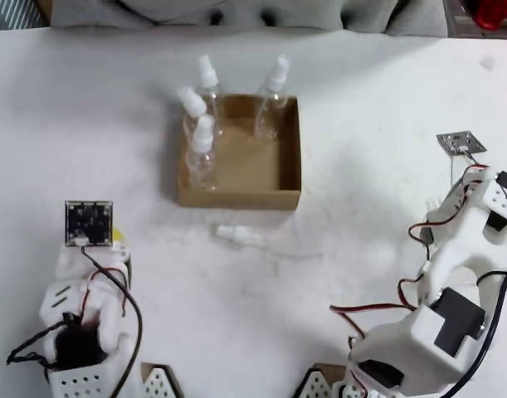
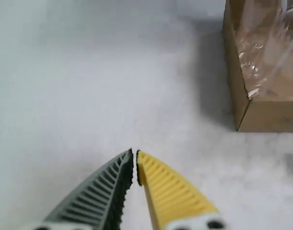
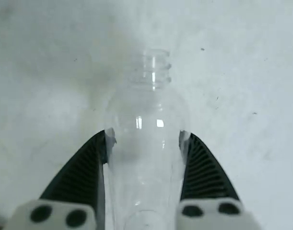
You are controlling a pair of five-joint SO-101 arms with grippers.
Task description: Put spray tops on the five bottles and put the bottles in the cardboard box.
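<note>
left gripper [image 2: 134, 155] closed, near-left table corner | right gripper [image 3: 145, 139] clamps open bottle [image 3: 153, 91] | four capped bottles [image 1: 202, 149] in box [image 1: 236, 199] | spray top [image 1: 235, 235] beside box

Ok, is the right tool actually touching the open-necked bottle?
Touching. The right wrist view shows the right tool with its fingers pressed against both sides of the clear bottle, no gap on either side.

One white table [image 1: 87, 116], matt-surfaced. A cardboard box [image 1: 236, 197], open at the top, is set on it near the middle. Just in front of the box a spray top [image 1: 235, 235] is laid on its side, with what may be its thin tube trailing away.
</note>
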